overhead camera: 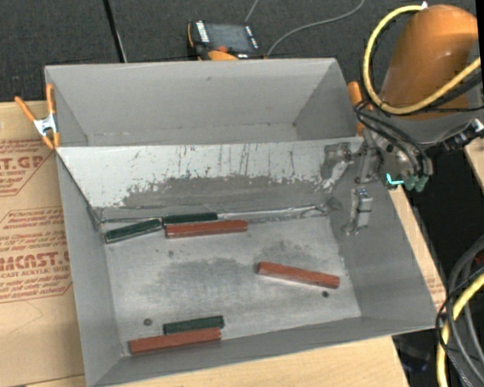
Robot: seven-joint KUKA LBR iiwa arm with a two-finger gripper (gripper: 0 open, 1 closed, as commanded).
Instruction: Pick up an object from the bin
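You are looking down into a grey metal bin (199, 99) with sloping walls and a scuffed flat floor. The arm (428, 51), capped in orange and looped with yellow cable, comes in from 3 o'clock. Its gripper (359, 209) hangs just inside the bin's right wall, at about 3 o'clock, over the right edge of the floor. You cannot tell whether it is open or closed.

The thing nearest to it is a tilted red-brown bar (297, 275). This bar lies flat on the floor at about 4 o'clock in the bin, toward 7 o'clock from the gripper and apart from it. Its length runs from 10 o'clock to 4 o'clock.

Along the foot of the far wall, between 10 and 12 o'clock, lies a row of bars. A dark green bar (132, 231) is farthest toward 9 o'clock. Next comes a long red-brown bar (206, 228) with a thin green bar (190, 220) just behind it.

At 7 o'clock, near the front wall, a short green bar (192, 325) lies right beside a front red-brown bar (174, 340). Both lie level, well apart from the gripper.
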